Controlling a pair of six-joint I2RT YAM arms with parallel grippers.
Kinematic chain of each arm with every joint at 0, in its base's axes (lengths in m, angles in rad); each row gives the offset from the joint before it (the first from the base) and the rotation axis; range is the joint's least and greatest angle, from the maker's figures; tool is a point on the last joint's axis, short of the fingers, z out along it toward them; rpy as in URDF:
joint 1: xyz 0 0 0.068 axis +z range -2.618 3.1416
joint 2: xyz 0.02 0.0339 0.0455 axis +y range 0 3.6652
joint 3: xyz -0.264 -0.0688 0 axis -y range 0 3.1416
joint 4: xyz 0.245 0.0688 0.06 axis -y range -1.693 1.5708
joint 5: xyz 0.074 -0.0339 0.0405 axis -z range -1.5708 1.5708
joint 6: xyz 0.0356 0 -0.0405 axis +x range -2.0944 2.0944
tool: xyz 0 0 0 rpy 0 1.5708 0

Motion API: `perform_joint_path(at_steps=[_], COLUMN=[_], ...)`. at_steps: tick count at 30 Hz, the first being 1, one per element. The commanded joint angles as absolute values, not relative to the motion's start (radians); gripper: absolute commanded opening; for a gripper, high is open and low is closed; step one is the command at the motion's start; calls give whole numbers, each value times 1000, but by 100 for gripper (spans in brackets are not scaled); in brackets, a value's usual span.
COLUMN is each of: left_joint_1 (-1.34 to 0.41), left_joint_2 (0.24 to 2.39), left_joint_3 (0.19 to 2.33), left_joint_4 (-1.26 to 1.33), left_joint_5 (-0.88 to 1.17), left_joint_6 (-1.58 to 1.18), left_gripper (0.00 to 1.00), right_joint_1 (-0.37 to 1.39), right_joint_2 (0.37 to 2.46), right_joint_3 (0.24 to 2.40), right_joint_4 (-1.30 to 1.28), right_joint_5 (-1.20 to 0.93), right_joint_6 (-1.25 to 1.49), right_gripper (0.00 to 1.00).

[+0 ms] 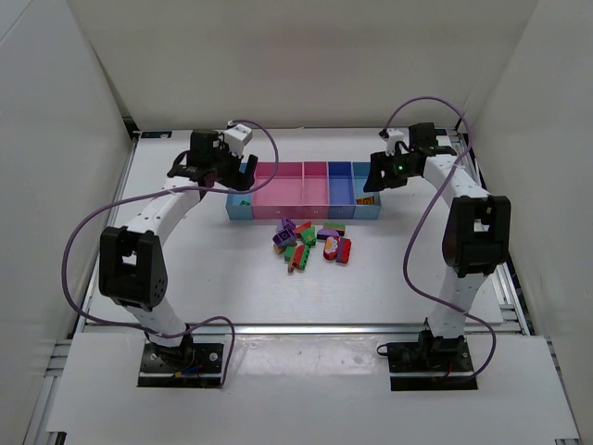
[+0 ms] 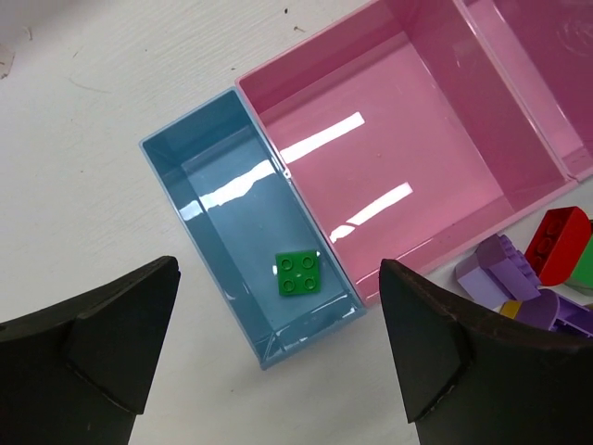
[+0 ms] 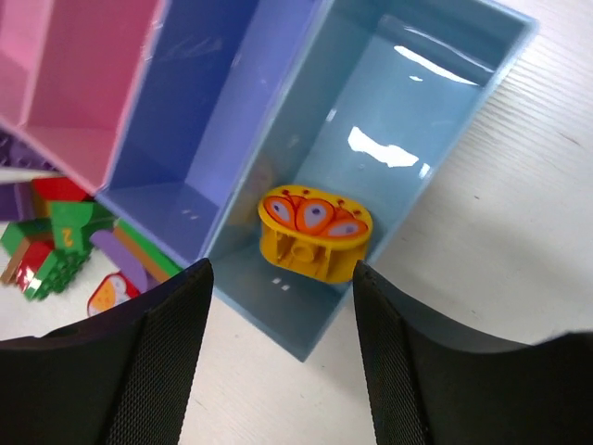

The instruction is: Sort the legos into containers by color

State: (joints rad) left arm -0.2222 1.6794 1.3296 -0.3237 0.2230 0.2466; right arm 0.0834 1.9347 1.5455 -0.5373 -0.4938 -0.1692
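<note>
Hovering over the left-end light blue bin (image 2: 199,199), the left gripper (image 2: 279,278) stands wide open, a green brick (image 2: 298,274) lying flat on the bin floor just beneath it. At the row's far side, the right gripper (image 3: 280,273) has its fingers parted and holds nothing, an orange-and-yellow rounded brick (image 3: 315,230) resting below them in the right-end light blue bin (image 3: 417,111). Loose legos (image 1: 310,243) sit heaped on the tabletop (image 1: 204,278) between both grippers, nearer the arm bases.
</note>
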Motion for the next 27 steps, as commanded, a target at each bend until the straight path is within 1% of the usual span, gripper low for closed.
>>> perform_joint_path(at_steps=[1, 3, 7, 8, 11, 14, 17, 18, 21, 22, 24, 27], left_joint_1=[-227, -227, -227, -227, -227, -227, -227, -229, -227, -229, -239, -293], left_joint_2=[1595, 1583, 1560, 1557, 1554, 1548, 1539, 1529, 1511, 1505, 1464, 1333], left_joint_3=[1299, 1284, 1253, 1250, 1252, 1250, 1241, 1238, 1233, 1238, 1224, 1122], left_joint_4=[-299, -287, -287, -293, -305, -308, -308, -311, -339, -385, -416, -420], left_joint_5=[271, 275, 290, 290, 287, 291, 293, 296, 333, 357, 415, 446], left_joint_6=[253, 250, 253, 256, 261, 259, 253, 253, 259, 273, 290, 314], left_gripper=[99, 99, 99, 99, 99, 99, 99, 99, 99, 99, 94, 87], right_joint_1=[97, 118, 173, 185, 230, 278, 333, 351, 388, 391, 394, 379], right_joint_2=[1858, 1823, 1721, 1685, 1629, 1611, 1602, 1600, 1617, 1624, 1650, 1649], right_joint_3=[1568, 1559, 1481, 1465, 1390, 1338, 1275, 1257, 1229, 1233, 1255, 1247], right_joint_4=[-581, -621, -739, -832, -945, -976, -925, -907, -839, -803, -772, -703], right_joint_5=[-636, -675, -797, -814, -821, -792, -756, -711, -673, -666, -625, -579], right_joint_6=[-263, -308, -519, -681, -901, -965, -976, -976, -916, -882, -763, -668], right_gripper=[65, 64, 64, 65, 65, 66, 71, 73, 73, 73, 73, 72])
